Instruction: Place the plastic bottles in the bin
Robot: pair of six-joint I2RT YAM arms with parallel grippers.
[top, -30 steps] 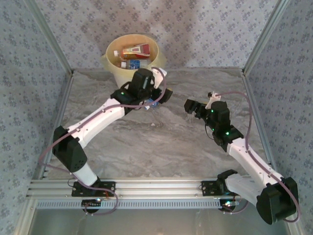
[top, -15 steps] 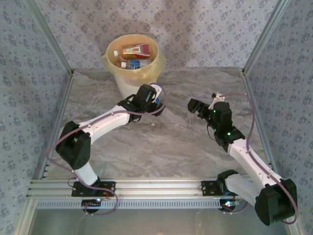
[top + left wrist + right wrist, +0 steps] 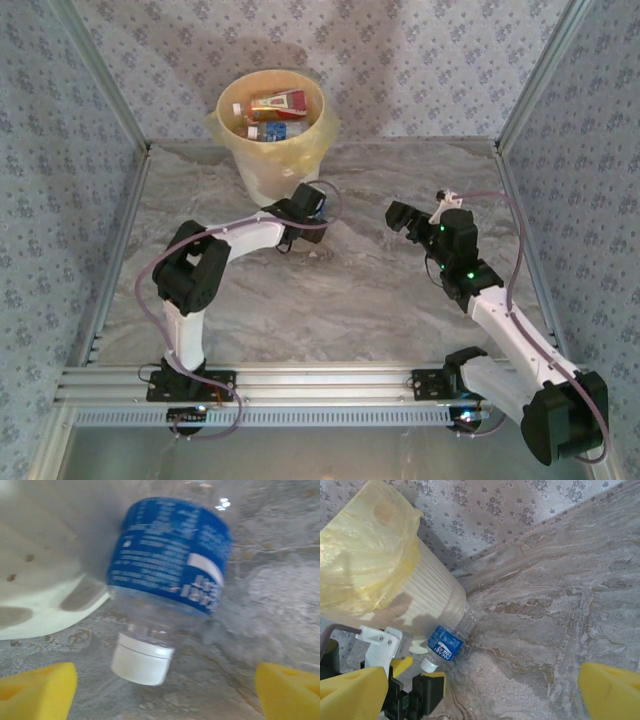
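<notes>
The blue-labelled bottle [image 3: 170,570] is lying on its side on the table [image 3: 380,300], close to the far edge and a little left of its middle. Its bottom end is resting against the foot of the bin [image 3: 262,165] and its white cap [image 3: 142,661] is pointing back toward the near edge. It is the one bottle I am seeing on the table. The other bottles [image 3: 278,103] are already sitting inside the bag-lined bin.

What is changing is the left arm. A second ago it was reaching out long, with its wrist above this bottle. Now its elbow is folding in, away from the near-left corner. The left gripper [image 3: 303,207] is sitting low over the table, looking straight at the cap. Its yellow fingers [image 3: 37,690] are wide apart on either side of the bottle and touching nothing, though they are just beginning to draw in from their widest.

The right gripper [image 3: 398,216] is hardly moving. It is hanging open and empty over the right half of the table, well apart from the bottle.

To my eye the left arm is lining up a grasp on what looks like the last bottle. The grip, the lift over the rim and the drop are all not yet done. The bottle is round and lying against the bin wall, so it may roll as the fingers close.
</notes>
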